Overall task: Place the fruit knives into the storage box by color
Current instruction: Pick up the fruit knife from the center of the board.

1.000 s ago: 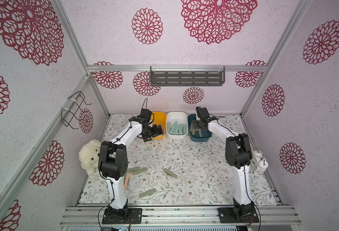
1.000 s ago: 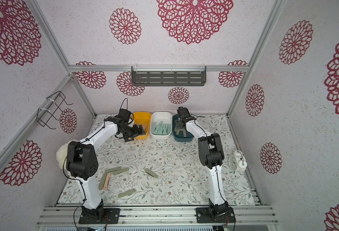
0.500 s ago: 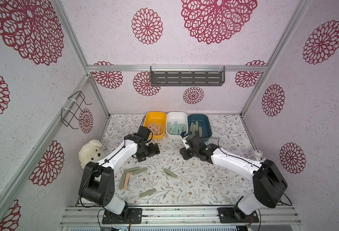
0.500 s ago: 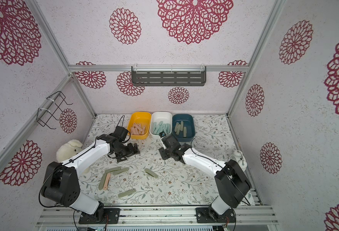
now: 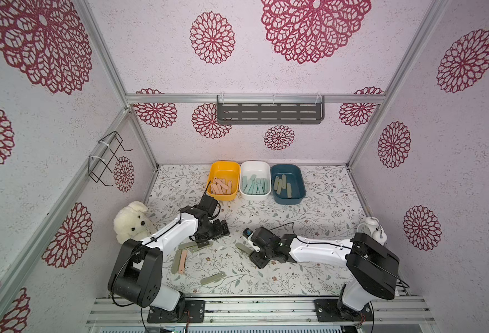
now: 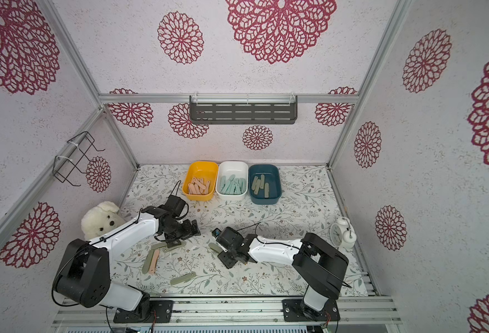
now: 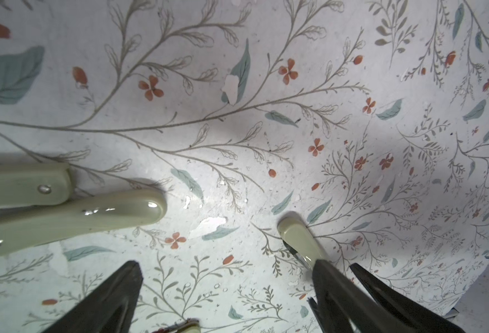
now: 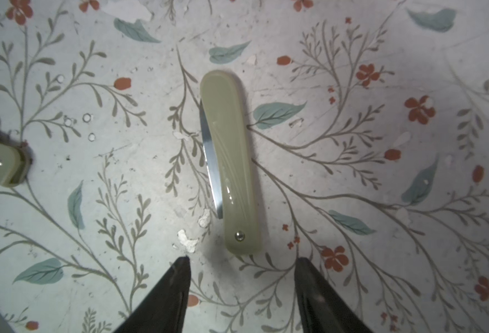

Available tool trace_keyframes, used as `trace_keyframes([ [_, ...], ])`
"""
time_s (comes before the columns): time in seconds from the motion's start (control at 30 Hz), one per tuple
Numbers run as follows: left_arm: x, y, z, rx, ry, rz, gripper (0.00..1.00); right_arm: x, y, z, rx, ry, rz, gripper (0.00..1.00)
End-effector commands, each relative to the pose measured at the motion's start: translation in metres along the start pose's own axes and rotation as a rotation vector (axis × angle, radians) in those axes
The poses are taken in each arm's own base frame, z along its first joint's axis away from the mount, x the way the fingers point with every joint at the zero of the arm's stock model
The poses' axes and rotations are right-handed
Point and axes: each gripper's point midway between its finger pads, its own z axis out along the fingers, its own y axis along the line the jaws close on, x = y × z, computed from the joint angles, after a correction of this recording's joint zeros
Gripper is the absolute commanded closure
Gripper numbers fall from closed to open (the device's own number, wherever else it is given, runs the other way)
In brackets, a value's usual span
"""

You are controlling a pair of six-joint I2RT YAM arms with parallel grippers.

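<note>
Low in both top views, a lone olive knife [image 5: 213, 279] is lying flat on the worktop [image 5: 318, 207]. Up and left of it a pink knife [image 5: 182, 261] is lying just beside an olive neighbour [image 5: 176, 261].

The left tool [image 7: 226, 265] is hanging over the worktop, fingers spread wide with nothing between them. In its wrist view a pair of olive knives [image 7: 64, 219] is running off the left edge, and an olive knife end [image 7: 295, 236] is disappearing behind one finger.

The right tool [image 8: 242, 261], fingers parted and empty, is pointing at a folded olive knife [image 8: 230, 161] lying just beyond its tips. In the top views that tool is covering part of this knife.

Farthest up, the yellow box [image 5: 224, 163] is holding pink knives, the white box [image 5: 255, 164] teal ones and the blue box [image 5: 298, 184] olive ones. They are overlapping too much to count.
</note>
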Motion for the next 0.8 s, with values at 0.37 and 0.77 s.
trace_keyframes([
  [0.37,-0.008,-0.006,-0.009,0.015,-0.043,0.033,0.03,0.009,-0.01,0.021,0.078,0.055,-0.052,0.49],
  [0.77,-0.012,-0.009,-0.013,0.013,-0.052,0.04,0.03,0.012,-0.011,0.024,0.08,0.072,-0.046,0.7],
])
